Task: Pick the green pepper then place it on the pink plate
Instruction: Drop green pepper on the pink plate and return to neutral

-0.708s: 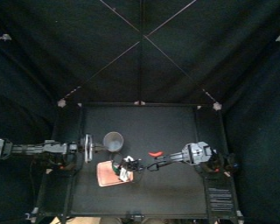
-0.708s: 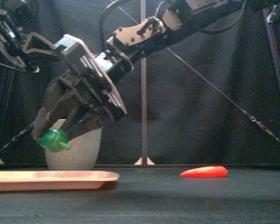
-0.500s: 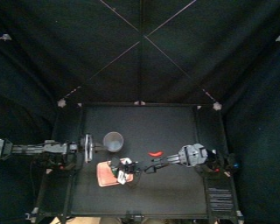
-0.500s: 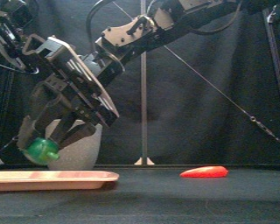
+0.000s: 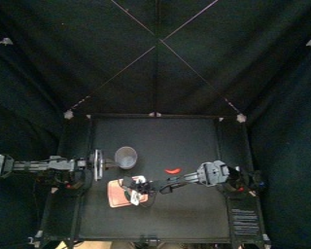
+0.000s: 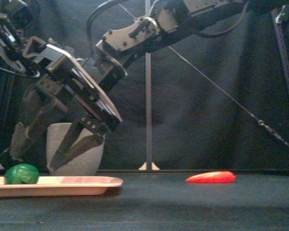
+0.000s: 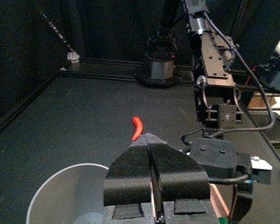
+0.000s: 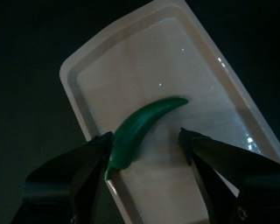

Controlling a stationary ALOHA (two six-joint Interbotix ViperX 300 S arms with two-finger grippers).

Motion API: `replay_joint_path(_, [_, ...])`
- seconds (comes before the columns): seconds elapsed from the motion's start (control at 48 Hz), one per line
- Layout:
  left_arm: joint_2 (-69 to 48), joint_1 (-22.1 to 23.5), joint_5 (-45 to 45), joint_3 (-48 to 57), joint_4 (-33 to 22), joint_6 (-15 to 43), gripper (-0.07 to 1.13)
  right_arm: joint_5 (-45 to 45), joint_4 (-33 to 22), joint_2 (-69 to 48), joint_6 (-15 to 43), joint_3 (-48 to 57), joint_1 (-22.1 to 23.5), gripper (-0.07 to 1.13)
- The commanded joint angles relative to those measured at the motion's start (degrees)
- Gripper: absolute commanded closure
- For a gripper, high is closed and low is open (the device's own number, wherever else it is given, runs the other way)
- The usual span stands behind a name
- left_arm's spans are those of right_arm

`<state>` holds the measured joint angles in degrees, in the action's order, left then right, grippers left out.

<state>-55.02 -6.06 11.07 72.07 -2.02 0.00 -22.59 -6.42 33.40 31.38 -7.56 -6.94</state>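
Note:
The green pepper (image 6: pixel 22 173) lies near the middle of the pink plate (image 6: pixel 75 184), free of any grip. In the right wrist view the green pepper (image 8: pixel 149 129) shows as a curved pod on the plate (image 8: pixel 213 87), between my spread jaws, right up against the left one. My right gripper (image 6: pixel 41 162) hangs open just above it, reaching over from the right side of the table (image 5: pixel 185 204). My left gripper (image 5: pixel 96 167) rests shut at the table's left, above the grey cup's rim (image 7: pixel 55 197).
The tall grey speckled cup (image 6: pixel 77 146) stands right behind the plate and my right gripper. A red chilli pepper (image 6: pixel 211 177) lies on the table to the right, also seen as the red chilli (image 5: pixel 174 172) behind my right arm.
My right gripper came down to the left with the green pepper and opened. The pepper, held in the air before, now lies on the plate.

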Motion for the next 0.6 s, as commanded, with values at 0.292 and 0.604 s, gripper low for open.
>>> replay_joint_path(0.292, [0.3, -0.1, 0.4, -0.7, -0.3, 0.1, 1.03, 6.5, -6.2, -14.9, 0.0, 8.9, -0.2, 0.10])
replay_joint_path(0.604, [0.2, -0.1, 0.4, -0.8, -0.3, 0.2, 1.03, 22.1, -10.0, -26.6, -0.4, 26.4, 0.1, 0.10])
